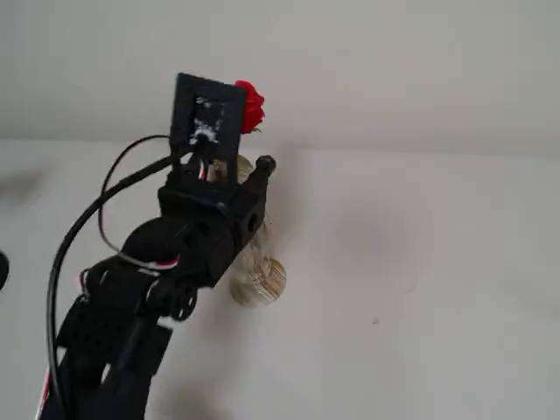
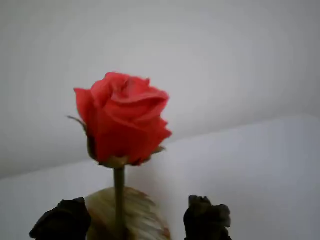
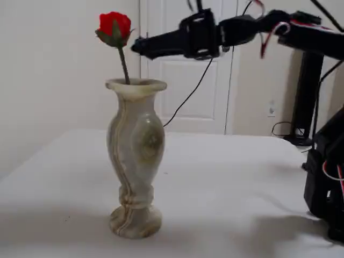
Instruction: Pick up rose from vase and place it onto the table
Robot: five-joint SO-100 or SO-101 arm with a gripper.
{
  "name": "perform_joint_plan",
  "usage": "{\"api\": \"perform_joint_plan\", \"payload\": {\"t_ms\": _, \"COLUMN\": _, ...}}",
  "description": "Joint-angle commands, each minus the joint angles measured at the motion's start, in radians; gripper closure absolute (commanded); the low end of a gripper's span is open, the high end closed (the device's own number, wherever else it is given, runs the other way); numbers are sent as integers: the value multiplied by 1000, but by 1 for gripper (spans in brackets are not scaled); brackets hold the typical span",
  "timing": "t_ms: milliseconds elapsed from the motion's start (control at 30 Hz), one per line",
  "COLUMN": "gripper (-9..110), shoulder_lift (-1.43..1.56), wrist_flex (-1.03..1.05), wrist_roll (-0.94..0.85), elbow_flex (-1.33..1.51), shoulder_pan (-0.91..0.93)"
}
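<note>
Rose [image 3: 114, 26] stands in the vase [image 3: 134, 156] on the table [image 3: 226, 183], stem near upright, bud on top. Right of it in that fixed view, the gripper [image 3: 137, 47] hangs level with the stem, fingers [image 2: 62, 220] parted, gripping nothing.

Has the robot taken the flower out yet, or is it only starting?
Only starting. The rose stands in the vase, stem inside the mouth. The gripper has reached stem level; its fingertips sit on either side, not visibly closed. Gripping, lifting out and laying it on the table remain.
</note>
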Motion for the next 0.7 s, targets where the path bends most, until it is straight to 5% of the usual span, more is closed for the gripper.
{"api": "perform_joint_plan", "payload": {"t_ms": 0, "gripper": 77, "shoulder_lift": -35, "wrist_flex": -28, "wrist_roll": 21, "elbow_flex": -109, "shoulder_pan": -35}}
{"api": "perform_joint_plan", "payload": {"t_ms": 200, "gripper": 83, "shoulder_lift": -167, "wrist_flex": -37, "wrist_roll": 26, "elbow_flex": -230, "shoulder_pan": -38}}
{"api": "perform_joint_plan", "payload": {"t_ms": 400, "gripper": 101, "shoulder_lift": -247, "wrist_flex": -31, "wrist_roll": 15, "elbow_flex": -330, "shoulder_pan": -12}}
{"api": "perform_joint_plan", "payload": {"t_ms": 667, "gripper": 102, "shoulder_lift": -218, "wrist_flex": -20, "wrist_roll": -92, "elbow_flex": -331, "shoulder_pan": 0}}
